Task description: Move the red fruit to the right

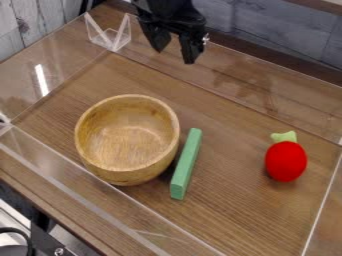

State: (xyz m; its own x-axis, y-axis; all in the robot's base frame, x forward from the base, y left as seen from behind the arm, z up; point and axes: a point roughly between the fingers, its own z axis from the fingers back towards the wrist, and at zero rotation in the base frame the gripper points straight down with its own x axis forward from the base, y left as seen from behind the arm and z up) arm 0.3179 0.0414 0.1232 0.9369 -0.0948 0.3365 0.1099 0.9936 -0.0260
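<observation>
My 1 gripper [174,52], dark and seen from above, hangs at the top of the view, over the far part of a brown wooden table [247,110]. Its 2 fingers stand wide apart, and I see nothing held between them.

The red fruit [285,161], bright and roundish, lies on the table toward the right side of the view, well apart from my gripper. A pale green stem [283,137] shows at its far end, pointing away from the near edge.

Left of the middle sits 1 round wooden bowl [88,150], light tan, with its open side up and a smooth, bare inside. Just beside it, on its right, lies 1 long green block [186,165], slanting so that its far end leans a little to the right. The block lies between the bowl and the red fruit, nearer to the bowl.

At the upper left, clear tape [107,36] crosses the table's surface. In the lower left corner, beyond the table's edge, I see dark cables [19,232].
</observation>
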